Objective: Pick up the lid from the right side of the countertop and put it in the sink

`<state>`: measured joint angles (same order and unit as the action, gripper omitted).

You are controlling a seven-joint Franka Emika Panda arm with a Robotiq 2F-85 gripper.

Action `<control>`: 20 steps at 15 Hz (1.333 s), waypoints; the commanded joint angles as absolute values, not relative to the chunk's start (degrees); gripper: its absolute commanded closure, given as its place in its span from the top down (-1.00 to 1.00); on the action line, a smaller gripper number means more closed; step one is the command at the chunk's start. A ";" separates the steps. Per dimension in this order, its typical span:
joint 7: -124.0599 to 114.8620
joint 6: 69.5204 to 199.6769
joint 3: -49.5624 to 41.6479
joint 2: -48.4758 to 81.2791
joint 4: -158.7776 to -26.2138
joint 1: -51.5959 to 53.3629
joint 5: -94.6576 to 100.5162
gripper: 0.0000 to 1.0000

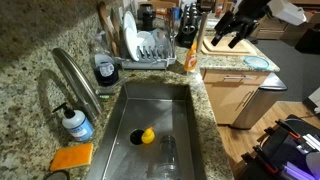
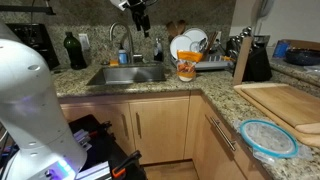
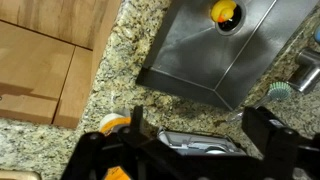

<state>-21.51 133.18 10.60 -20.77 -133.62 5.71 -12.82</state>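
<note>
The lid [image 2: 268,138] is round and clear with a light blue rim. It lies on the countertop near the front edge, next to the wooden cutting board [image 2: 285,100], and also shows in an exterior view [image 1: 258,62]. The steel sink [image 1: 165,105] is set in the granite counter and shows in both exterior views [image 2: 125,75] and in the wrist view [image 3: 200,50]. My gripper [image 1: 228,36] [image 2: 138,18] is open and empty, held high above the counter between sink and lid. In the wrist view its fingers [image 3: 195,142] are spread apart. The lid is out of the wrist view.
A yellow object [image 1: 147,136] sits at the sink drain, with a clear glass [image 1: 168,152] beside it. An orange bottle [image 1: 190,55], dish rack [image 1: 150,45], faucet [image 1: 75,80], soap bottle [image 1: 75,122], orange sponge [image 1: 72,157] and knife block [image 2: 245,55] surround the sink.
</note>
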 commanded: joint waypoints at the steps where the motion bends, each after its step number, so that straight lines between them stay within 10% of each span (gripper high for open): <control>1: -21.59 133.01 10.43 -20.76 -133.50 5.87 -12.70 1.00; 20: -41.01 142.03 -2.52 -22.18 -140.61 -10.70 -14.35 1.00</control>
<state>-41.28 140.45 1.64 -25.17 -140.43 -6.78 -13.96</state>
